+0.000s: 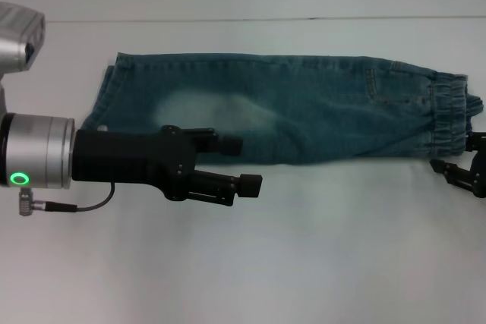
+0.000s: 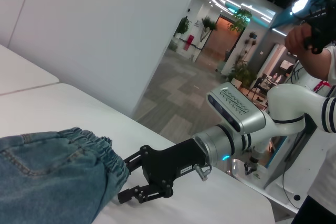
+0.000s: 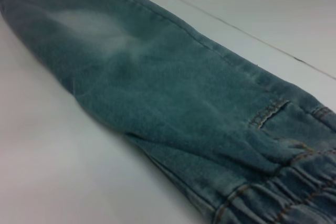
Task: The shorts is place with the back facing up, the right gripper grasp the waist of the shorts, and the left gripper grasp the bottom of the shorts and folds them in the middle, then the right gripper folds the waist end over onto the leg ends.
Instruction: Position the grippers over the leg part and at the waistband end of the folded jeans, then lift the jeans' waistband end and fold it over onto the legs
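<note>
The blue denim shorts [image 1: 304,111] lie folded lengthwise across the white table, with the leg ends at the left and the elastic waist [image 1: 448,115] at the right. My left gripper [image 1: 243,163] hovers open over the near edge of the leg half, holding nothing. My right gripper [image 1: 459,168] stands open just beside the waist's near corner. In the left wrist view the right gripper [image 2: 128,179] shows its fingers spread right at the gathered waist [image 2: 100,150]. The right wrist view shows only the shorts [image 3: 184,114], with a pocket seam near the waist.
The white table [image 1: 304,263] stretches bare in front of the shorts, and its back edge [image 1: 266,19] meets another white table. In the left wrist view a person [image 2: 320,40] stands past the table's far end, beside the right arm [image 2: 247,124].
</note>
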Controlling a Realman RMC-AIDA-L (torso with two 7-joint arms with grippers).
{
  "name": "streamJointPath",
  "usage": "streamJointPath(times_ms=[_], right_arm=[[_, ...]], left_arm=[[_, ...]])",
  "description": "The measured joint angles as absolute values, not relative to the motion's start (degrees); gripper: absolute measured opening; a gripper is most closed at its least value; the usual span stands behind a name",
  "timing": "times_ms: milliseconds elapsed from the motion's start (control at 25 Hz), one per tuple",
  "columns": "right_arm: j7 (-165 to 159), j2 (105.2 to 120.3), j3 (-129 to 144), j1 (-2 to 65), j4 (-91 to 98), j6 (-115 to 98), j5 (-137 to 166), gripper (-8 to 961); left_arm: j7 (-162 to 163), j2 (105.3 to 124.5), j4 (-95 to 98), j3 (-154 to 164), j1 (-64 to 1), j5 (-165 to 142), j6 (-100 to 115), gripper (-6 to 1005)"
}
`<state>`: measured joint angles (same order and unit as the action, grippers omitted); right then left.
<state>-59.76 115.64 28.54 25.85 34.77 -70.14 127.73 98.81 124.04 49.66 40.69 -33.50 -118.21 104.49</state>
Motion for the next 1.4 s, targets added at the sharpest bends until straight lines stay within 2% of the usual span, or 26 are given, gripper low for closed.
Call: streamJointPath(times_ms=[240, 360, 480, 600, 680, 800, 1120, 1160, 1400], right_arm=[[-58.79, 115.67, 27.66, 25.39, 34.96, -70.84, 127.46, 307], [-58.15, 116.31, 27.25, 24.79, 36.12, -71.79, 127.39, 180], [-58.05, 117.69, 26.92, 23.37, 39.62, -74.37, 127.37, 144], [-58.52, 119.34, 26.65, 21.63, 44.45, -77.86, 127.34, 109], [-59.23, 119.72, 26.49, 20.77, 46.26, -80.70, 127.32, 85], [-60.60, 119.59, 25.97, 19.91, 47.91, -84.30, 127.27, 49], [-62.26, 119.78, 24.05, 18.74, 51.40, -89.76, 126.89, 49], [-62.43, 119.80, 23.48, 18.70, 52.05, -90.69, 126.73, 49], [-64.54, 119.74, 22.39, 18.47, 54.57, -95.07, 124.23, 50]], left_arm=[[97.81, 124.31, 49.03, 40.69, -33.78, -118.09, 103.53, 920], [97.03, 124.34, 46.76, 41.19, -34.24, -117.23, 101.26, 920], [94.93, 124.33, 43.27, 43.15, -34.52, -114.62, 97.27, 920], [91.41, 124.48, 38.96, 45.31, -34.54, -110.47, 93.13, 870], [87.81, 124.54, 34.46, 47.69, -34.81, -105.31, 89.65, 837], [84.62, 124.56, 30.75, 50.11, -35.65, -101.16, 84.70, 719], [79.21, 124.65, 19.33, 56.68, -40.59, -91.21, 69.20, 402], [75.36, 124.64, 12.52, 58.97, -44.07, -86.75, 63.74, 362], [71.55, 124.63, 4.15, 58.37, -48.17, -83.89, 60.00, 119]])
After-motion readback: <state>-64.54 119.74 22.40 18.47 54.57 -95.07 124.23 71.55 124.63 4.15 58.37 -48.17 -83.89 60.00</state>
